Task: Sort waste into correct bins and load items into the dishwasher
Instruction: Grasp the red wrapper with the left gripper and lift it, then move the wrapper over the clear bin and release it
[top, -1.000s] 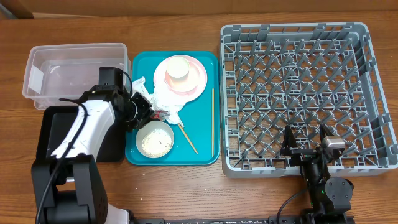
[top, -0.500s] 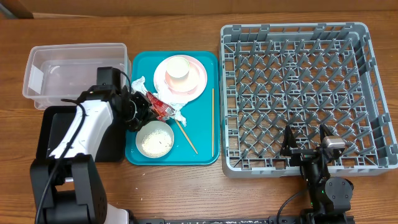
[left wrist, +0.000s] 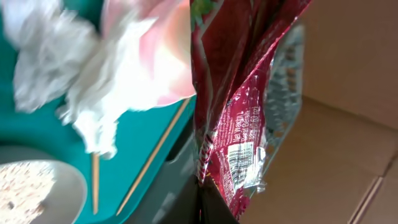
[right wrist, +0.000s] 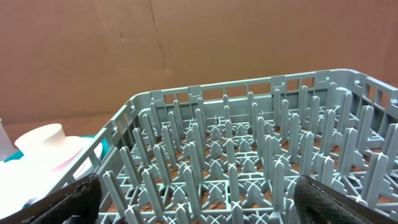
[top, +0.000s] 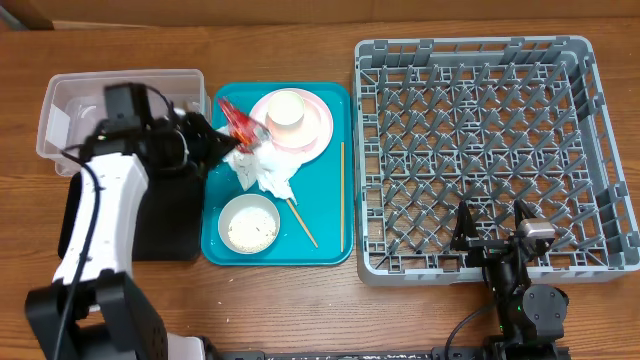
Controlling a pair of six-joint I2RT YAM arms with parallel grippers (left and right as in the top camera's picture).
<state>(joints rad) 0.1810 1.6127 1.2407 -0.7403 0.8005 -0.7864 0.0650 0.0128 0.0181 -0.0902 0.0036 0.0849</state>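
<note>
My left gripper (top: pixel 226 146) is shut on the red-and-white foil wrapper (top: pixel 236 119) and holds it up over the back left of the teal tray (top: pixel 325 215), beside the clear tub (top: pixel 70 110). In the left wrist view the wrapper (left wrist: pixel 236 106) hangs from the closed fingertips (left wrist: pixel 214 208). The crumpled napkin (top: pixel 266 170) lies on the tray below, and a bowl with rice (top: pixel 249 225) sits in front of it. The pink plate (top: pixel 315 130) carries the cream cup (top: pixel 287 108). My right gripper (top: pixel 492 235) is open and empty over the dish rack's (top: pixel 480 130) front edge.
The black tray (top: pixel 175 220) lies in front of the clear tub, partly under my left arm. Two chopsticks (top: pixel 342 195) (top: pixel 303 222) lie on the teal tray's right side. The right wrist view shows rack pegs (right wrist: pixel 236 155) between my open fingers (right wrist: pixel 68 199).
My left gripper has lifted the wrapper from beside the napkin and moved it back and left, towards the clear tub. The napkin shifted a little. The right arm has not moved.
</note>
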